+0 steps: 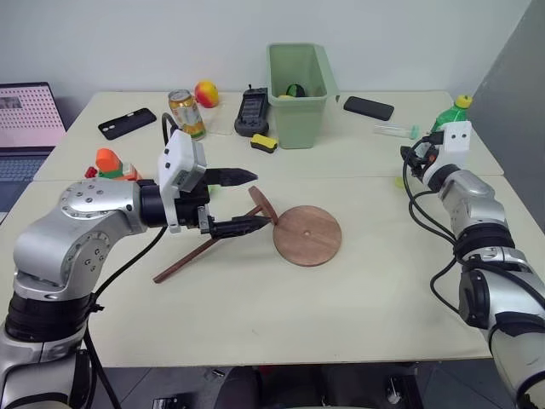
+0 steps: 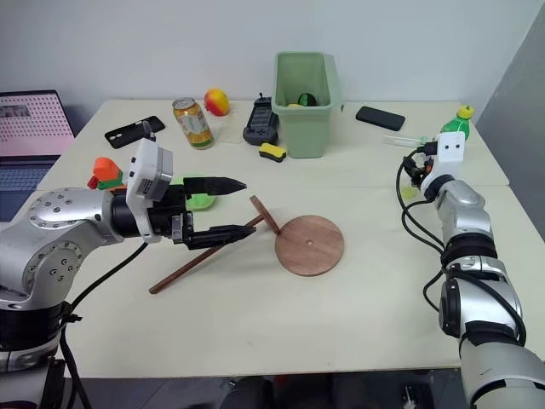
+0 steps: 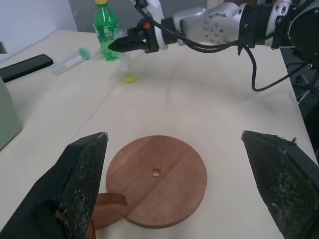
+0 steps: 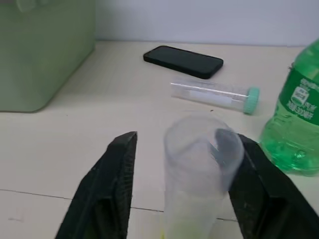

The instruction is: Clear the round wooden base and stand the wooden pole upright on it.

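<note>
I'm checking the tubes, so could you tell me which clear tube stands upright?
The clear tube between the right gripper's fingers stands upright; the teal-capped tube lies on its side beyond it.

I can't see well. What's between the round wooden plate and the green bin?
Just bare table between the plate and the bin, in both head views.

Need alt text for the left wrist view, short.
Bare round wooden base lies on the table between the left gripper's spread fingers. Beyond, the right gripper is around an upright clear tube in front of a green bottle.
</note>
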Tool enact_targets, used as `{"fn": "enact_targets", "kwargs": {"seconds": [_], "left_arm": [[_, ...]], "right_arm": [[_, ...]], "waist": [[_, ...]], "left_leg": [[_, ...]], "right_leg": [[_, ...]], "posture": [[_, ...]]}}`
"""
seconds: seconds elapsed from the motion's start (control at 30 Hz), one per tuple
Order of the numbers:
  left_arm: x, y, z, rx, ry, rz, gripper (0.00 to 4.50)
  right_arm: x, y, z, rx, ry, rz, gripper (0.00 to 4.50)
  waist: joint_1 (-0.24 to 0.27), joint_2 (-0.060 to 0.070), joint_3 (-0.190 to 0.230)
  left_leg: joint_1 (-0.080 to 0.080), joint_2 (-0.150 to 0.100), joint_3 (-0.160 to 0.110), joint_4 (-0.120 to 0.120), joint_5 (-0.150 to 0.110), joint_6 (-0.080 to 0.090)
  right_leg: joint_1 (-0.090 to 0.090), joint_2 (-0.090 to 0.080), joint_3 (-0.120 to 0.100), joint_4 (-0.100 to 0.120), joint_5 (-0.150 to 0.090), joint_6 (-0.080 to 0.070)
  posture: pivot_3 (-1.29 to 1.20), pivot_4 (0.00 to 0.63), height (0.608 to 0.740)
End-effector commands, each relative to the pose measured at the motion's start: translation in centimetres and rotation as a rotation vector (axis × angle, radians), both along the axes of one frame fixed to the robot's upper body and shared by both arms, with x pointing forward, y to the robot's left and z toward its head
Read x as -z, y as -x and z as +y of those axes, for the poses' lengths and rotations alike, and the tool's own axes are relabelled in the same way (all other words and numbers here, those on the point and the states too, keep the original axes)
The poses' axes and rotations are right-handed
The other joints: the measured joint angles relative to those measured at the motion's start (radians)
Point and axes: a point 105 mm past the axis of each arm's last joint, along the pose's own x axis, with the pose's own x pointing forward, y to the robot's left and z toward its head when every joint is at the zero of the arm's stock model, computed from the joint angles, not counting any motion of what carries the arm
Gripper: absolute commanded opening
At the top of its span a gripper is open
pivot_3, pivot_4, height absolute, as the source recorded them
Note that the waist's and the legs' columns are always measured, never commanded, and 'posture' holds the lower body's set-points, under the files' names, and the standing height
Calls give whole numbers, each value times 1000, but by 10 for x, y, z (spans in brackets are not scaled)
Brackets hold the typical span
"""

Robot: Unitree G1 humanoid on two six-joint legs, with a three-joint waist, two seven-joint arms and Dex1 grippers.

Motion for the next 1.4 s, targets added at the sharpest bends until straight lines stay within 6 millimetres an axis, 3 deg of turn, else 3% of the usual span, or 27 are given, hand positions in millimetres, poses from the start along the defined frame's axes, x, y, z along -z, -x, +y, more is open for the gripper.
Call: {"fn": "enact_targets", "kwargs": {"seconds": [0.03,0.13,0.27,0.37,0.47,0.6,0.73,0.8,1.03,1.4], "left_arm": [[-9,3,4,-7,-6,-38,4500],[-9,-1,8,-22,-24,-30,4500],[-7,-14,26,-99,-69,21,4500],[-2,-31,51,-171,-189,87,4500],[8,-53,67,-208,-315,198,4500],[16,-81,60,-149,-513,248,4500],[13,-101,38,-128,-629,373,4500],[13,-102,33,-105,-690,413,4500],[33,-106,22,-72,-825,479,4500],[74,-103,21,-42,-930,558,4500]], "right_arm": [[-36,5,-3,-14,27,-139,3723],[-51,10,-2,-18,62,-197,4458],[-94,26,3,1,129,-373,4482],[-114,47,30,-100,100,-462,4482],[-94,79,84,-348,60,-410,4482],[-25,136,147,-673,92,-219,4482],[35,184,171,-861,163,-24,4482],[53,198,175,-907,192,35,4482],[56,219,191,-899,122,47,4482],[58,217,189,-755,22,33,4482]], "waist": [[0,0,0],[0,0,0],[1,0,0],[1,1,1],[6,1,0],[28,0,0],[38,3,2],[35,0,4],[-2,0,4],[5,-2,6]], "left_leg": [[0,0,0,0,0,0],[0,0,0,0,0,0],[0,0,0,0,0,0],[0,-1,-1,0,0,0],[-1,-1,-3,0,0,0],[-1,-1,-5,1,0,0],[-8,-2,-7,7,0,1],[-14,-4,-11,14,-2,3],[-11,-1,-11,14,-2,5],[-12,-2,-16,14,-2,5]], "right_leg": [[0,0,0,0,0,0],[0,-1,0,0,0,0],[0,-1,0,1,0,0],[0,-1,-1,1,0,0],[0,3,-4,1,0,0],[1,5,-5,2,0,0],[-2,6,-6,2,0,0],[-3,5,-10,1,0,0],[-3,7,-8,4,-1,-1],[-3,7,-10,5,-1,-1]], "posture": [[0,150,740],[0,150,740],[0,150,740],[0,150,740],[0,150,740],[0,150,740],[0,150,740],[0,150,740],[0,150,740],[0,150,740]]}}
